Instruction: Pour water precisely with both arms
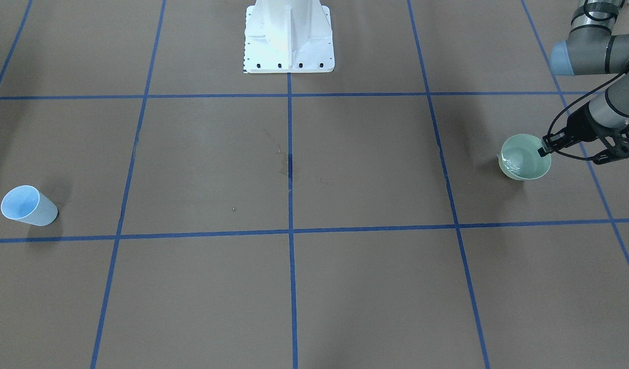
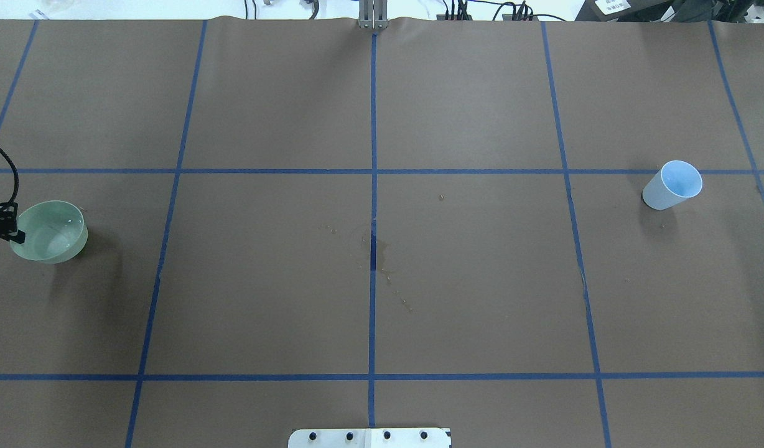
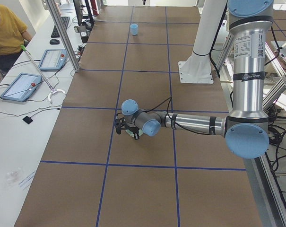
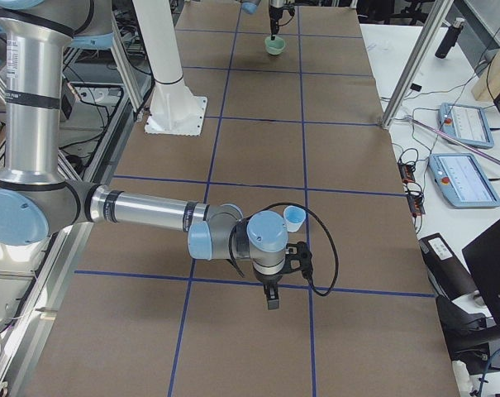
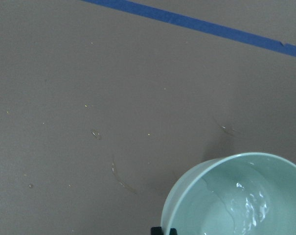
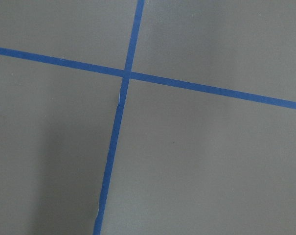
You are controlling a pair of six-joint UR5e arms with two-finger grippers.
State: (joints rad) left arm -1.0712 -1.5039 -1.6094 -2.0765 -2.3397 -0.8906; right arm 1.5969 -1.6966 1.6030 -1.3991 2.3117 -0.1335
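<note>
Pale green bowl (image 5: 221, 196) first — the left end effector (image 1: 542, 151) pinches its rim, seemingly to set the bowl down, light glinting inside. Well apart on the surface (image 2: 469, 280) sits the blue cup (image 1: 28, 206), the likely target; the right end effector (image 4: 270, 299) hovers near it — open or closed, I cannot tell.
</note>
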